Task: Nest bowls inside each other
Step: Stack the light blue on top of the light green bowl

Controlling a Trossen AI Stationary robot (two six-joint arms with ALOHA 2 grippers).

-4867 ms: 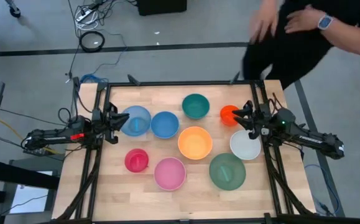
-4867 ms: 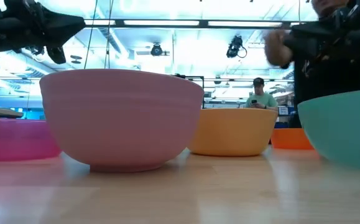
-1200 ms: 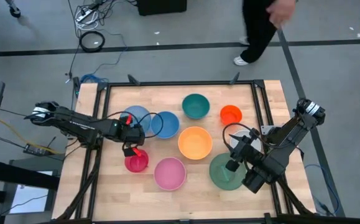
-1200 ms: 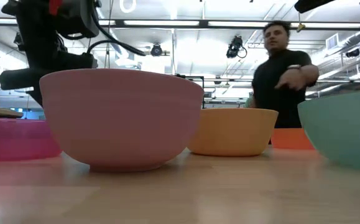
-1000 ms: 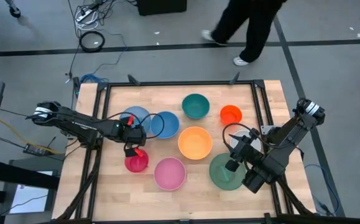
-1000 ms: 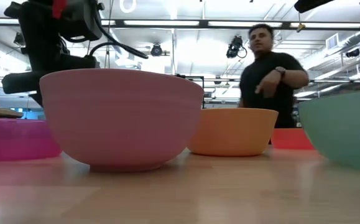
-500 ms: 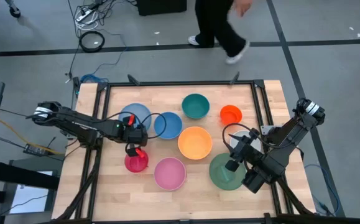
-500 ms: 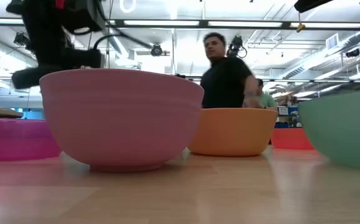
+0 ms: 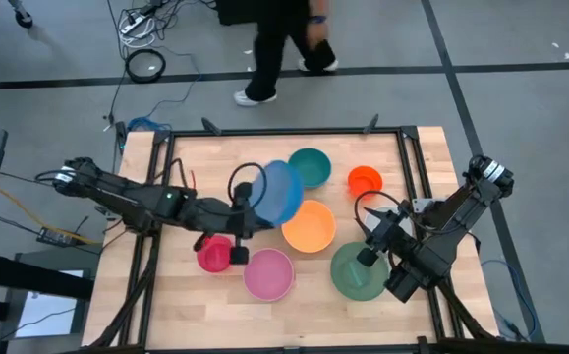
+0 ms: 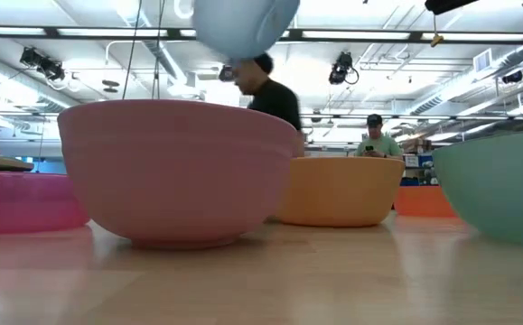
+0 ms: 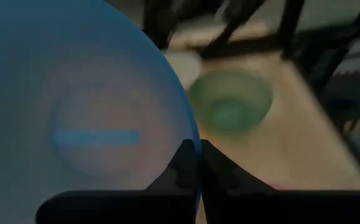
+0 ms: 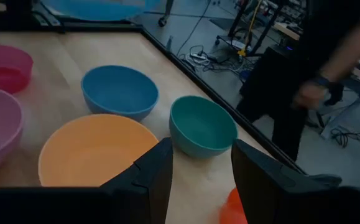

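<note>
My left gripper (image 9: 247,210) is shut on the light-blue bowl (image 9: 279,190), which hangs tilted above the table's middle and shows at the top of the low view (image 10: 243,23). The blue bowl (image 12: 119,90) stands on its base below it, hidden in the high view. On the table stand the teal (image 9: 310,167), orange (image 9: 308,224), orange-red (image 9: 365,180), pink (image 9: 268,273), magenta-red (image 9: 215,254) and green (image 9: 358,273) bowls. My right gripper (image 9: 374,236) hovers open at the green bowl's far edge, with the white bowl (image 11: 183,62) beside it. My left gripper pinches the light-blue bowl's rim (image 11: 191,134) between its two shut fingers (image 11: 220,171), coming from the table's left, slanting slightly down. The bowl is lifted clear of the table and tipped steeply toward its side, its hollow facing the wrist camera.
A person (image 9: 279,44) walks on the floor beyond the table's far edge. Black frame rails (image 9: 284,132) border the table. Bare wood lies along the near edge and at the far left where the lifted bowl stood.
My left gripper has taken hold of the light-blue bowl, risen quickly and swung toward the table's right, tipping from steeply down to nearly level. The bowl has left its place at the far left, lifted clear and tilted. The person has walked leftward behind the table.
</note>
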